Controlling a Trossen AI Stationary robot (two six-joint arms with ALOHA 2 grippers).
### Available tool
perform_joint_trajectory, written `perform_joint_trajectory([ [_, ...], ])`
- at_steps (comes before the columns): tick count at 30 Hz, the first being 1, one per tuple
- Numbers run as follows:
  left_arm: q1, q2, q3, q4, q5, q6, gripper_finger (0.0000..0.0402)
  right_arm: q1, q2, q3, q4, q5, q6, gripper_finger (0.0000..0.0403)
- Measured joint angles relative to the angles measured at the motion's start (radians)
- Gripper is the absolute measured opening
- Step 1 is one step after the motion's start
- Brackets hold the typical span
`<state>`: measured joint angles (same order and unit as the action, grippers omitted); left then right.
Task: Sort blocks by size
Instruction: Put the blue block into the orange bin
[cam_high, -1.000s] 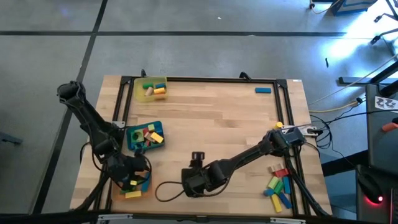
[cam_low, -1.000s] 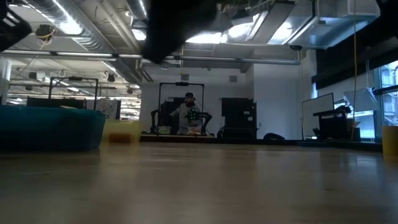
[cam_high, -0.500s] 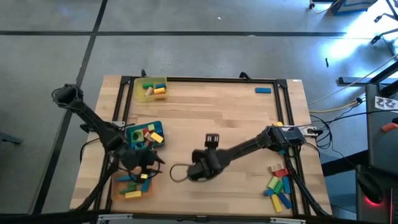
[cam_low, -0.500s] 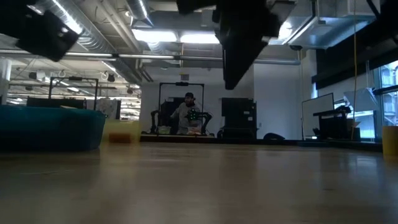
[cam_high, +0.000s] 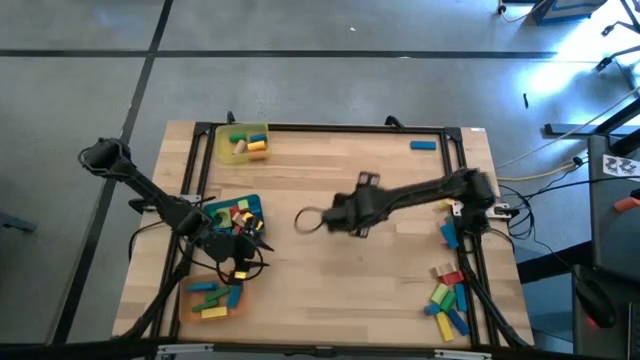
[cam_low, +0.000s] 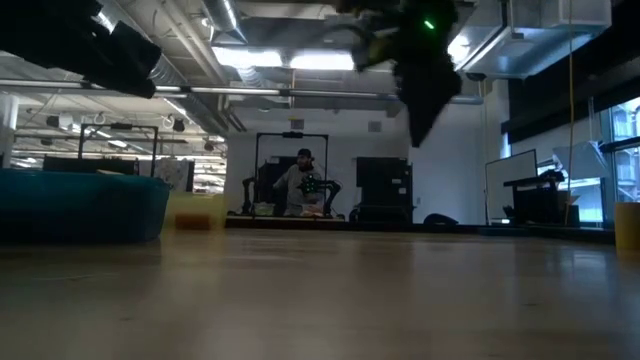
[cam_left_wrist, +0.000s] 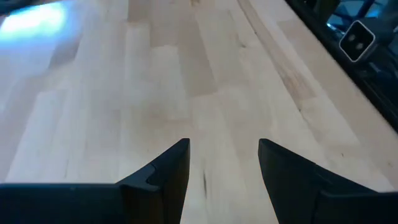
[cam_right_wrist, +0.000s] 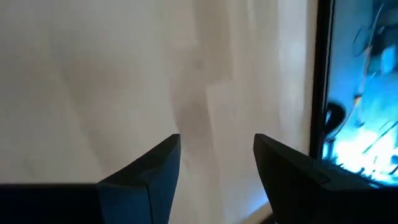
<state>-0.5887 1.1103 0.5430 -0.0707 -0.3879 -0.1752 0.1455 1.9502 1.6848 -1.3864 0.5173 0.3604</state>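
- Both arms have shifted: right gripper now mid-table, left gripper beside blue tray; each parted, empty.
- Blocks: light, rigid, smooth; pinch across flat sides.

A pale wooden-plank table with a black frame carries a yellow rectangular tray, a blue rectangular tray and an orange rectangular tray of coloured blocks, a lone blue block and a loose block cluster.
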Motion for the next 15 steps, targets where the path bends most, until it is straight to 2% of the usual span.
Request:
perform_joint_trajectory([
  [5, 0.047, 0.000, 0.000, 0.006, -0.001, 0.042, 0.0175, -0.143, -0.242, -0.325, 0.166, -0.071, 0.000, 0.0204],
  [8, 0.086, 0.000, 0.000, 0.007, 0.001, 0.072, 0.0175, -0.265, -0.361, -0.473, 0.243, -0.118, 0.001, 0.0204],
  [11, 0.129, 0.000, 0.000, 0.007, 0.003, 0.096, 0.0175, -0.397, -0.441, -0.561, 0.277, -0.122, 0.031, 0.0204],
  [15, 0.199, 0.000, 0.000, 0.009, 0.037, 0.120, 0.0175, -0.550, -0.479, -0.608, 0.286, -0.114, 0.081, 0.0204],
])
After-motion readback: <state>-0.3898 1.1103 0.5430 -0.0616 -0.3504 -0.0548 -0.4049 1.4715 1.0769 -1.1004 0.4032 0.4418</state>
